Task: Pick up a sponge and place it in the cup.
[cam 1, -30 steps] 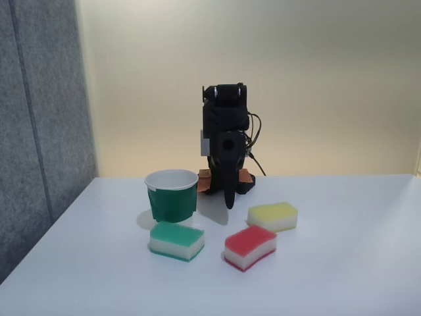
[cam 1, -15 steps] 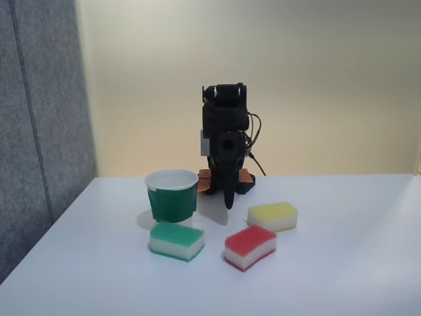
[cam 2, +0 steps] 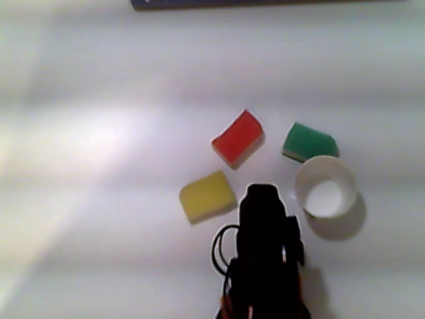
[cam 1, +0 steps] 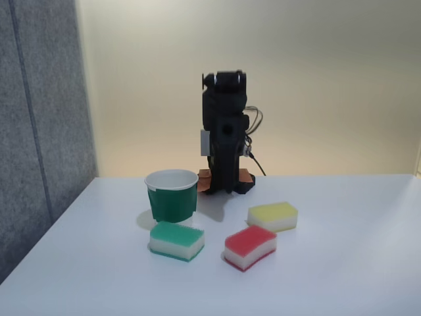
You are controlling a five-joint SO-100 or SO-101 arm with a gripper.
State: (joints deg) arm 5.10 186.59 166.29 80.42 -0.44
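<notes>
A green-topped sponge (cam 1: 176, 240) with a white underside lies on the white counter (cam 1: 342, 276), toward the left in the fixed view. A yellow-topped sponge (cam 1: 272, 216) (also white beneath) lies farther back and to the right, well apart from it. A grey fabric panel (cam 1: 39, 125) stands at the left edge, and a pale cream wall (cam 1: 329, 79) rises behind the counter.

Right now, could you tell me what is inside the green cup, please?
From above, the cup shows a bare white interior with nothing in it. In the fixed view its wall hides the inside, and the red sponge lies on the table.
</notes>
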